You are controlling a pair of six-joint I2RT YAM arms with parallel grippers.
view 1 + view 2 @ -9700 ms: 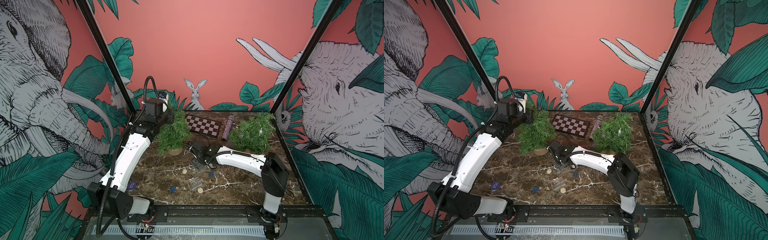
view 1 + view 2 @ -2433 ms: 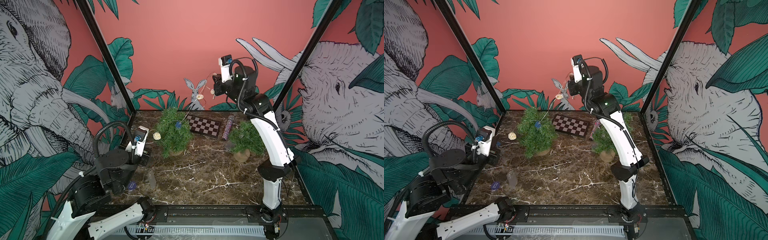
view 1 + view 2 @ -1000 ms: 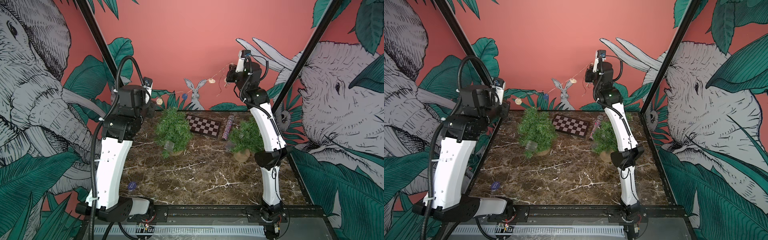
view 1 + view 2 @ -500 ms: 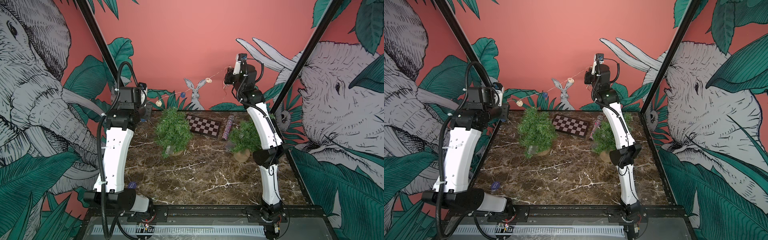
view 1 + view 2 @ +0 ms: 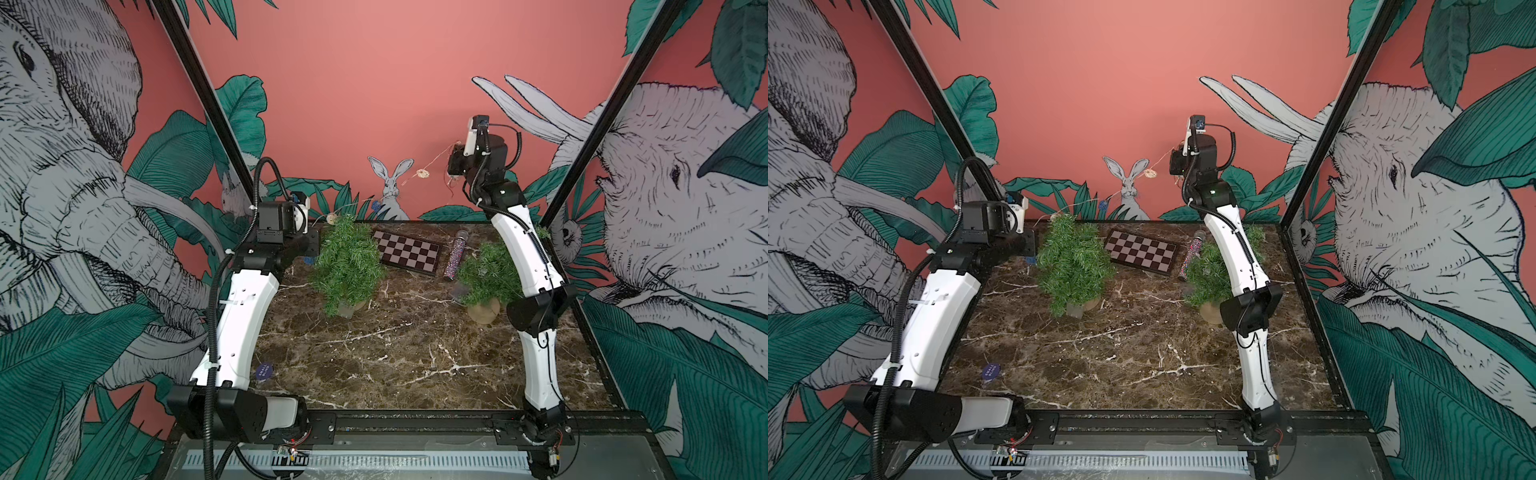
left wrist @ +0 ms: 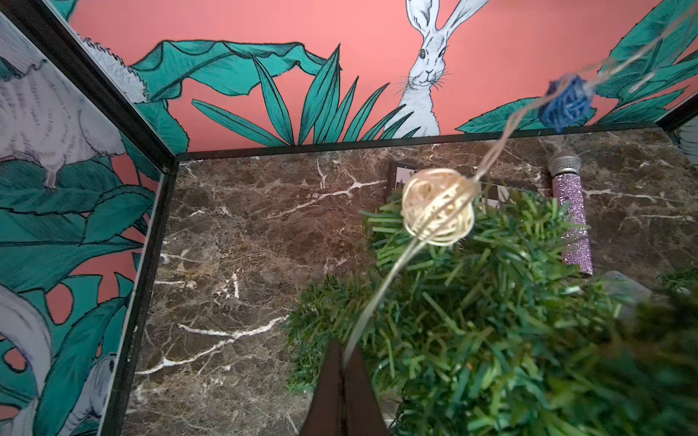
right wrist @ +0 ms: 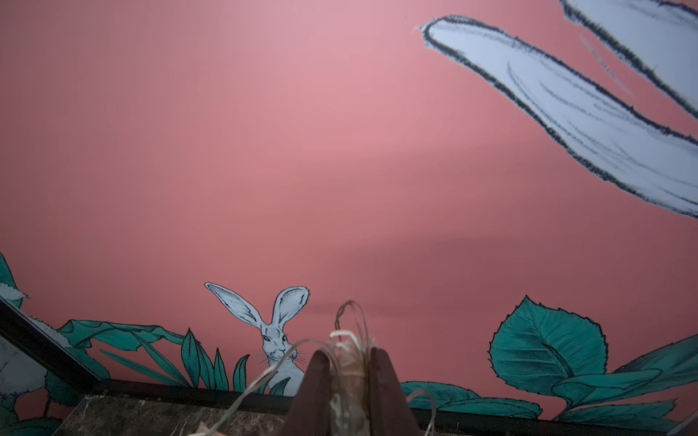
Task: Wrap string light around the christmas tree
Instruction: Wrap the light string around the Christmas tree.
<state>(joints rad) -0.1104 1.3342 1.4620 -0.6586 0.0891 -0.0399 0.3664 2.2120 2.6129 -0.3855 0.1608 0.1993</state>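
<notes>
**Figure.** The string light [image 5: 423,173] spans the air between both tools, above the back edge of the counter [image 5: 415,353].

- **Left tool** [image 6: 344,358]: closed on the thin wire. It sits around treetop height, just beside the christmas tree [image 5: 347,262], which stands near the back-left corner.
- **Strand:** it climbs from the left tool past a cream ball [image 6: 438,207] hanging just over the treetop, then past a blue ball [image 6: 565,103].
- **Right tool** [image 7: 345,355]: raised high near the back edge and clamped on a bunched end of the wire.
- **Progress:** no turn of the strand appears to lie on the branches yet, so the wrapping is judged to be at its start.

**Doing the step well.**

- The span probably needs to come down until it rests on the upper branches.
- One end would then circle the tree while the other acts as an anchor and gives slack.
- Tension is best kept light. The tree looks small on a narrow foot, and a hard pull sideways could tip or drag it.
- The balls may snag on the needles, so each one should settle against the foliage before the next turn begins.
- The circling path should stay clear of the second tree [image 5: 488,274] near the right edge.
- It should also stay clear of the chessboard [image 5: 407,251] and the microphone [image 5: 455,255] at the back.
- The wire is fine enough that it may slip through closed jaws under load.
</notes>
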